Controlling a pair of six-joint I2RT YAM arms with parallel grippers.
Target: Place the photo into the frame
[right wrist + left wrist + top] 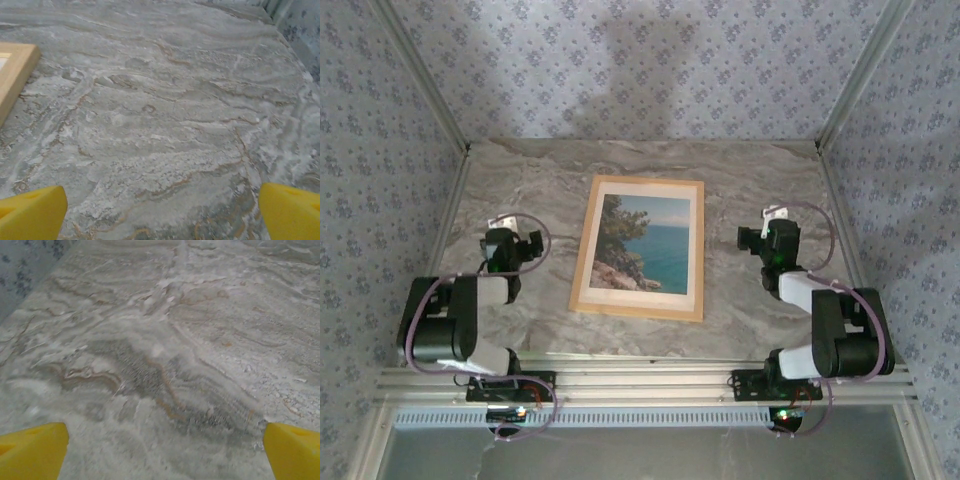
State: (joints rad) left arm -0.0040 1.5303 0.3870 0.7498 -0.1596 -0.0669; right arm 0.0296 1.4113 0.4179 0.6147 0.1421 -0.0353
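Grey marble tabletop [740,180]; floral blue-grey wallpaper walls [650,70]

Grey marbled table [165,330], left hand [164,452] spread wide, yellow fingertips [32,450]

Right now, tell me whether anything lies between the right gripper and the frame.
Nothing visible does. The right gripper, jaws open, stands to the right of the frame, and just bare table lies between them. The frame lies flat with the photo showing inside it.
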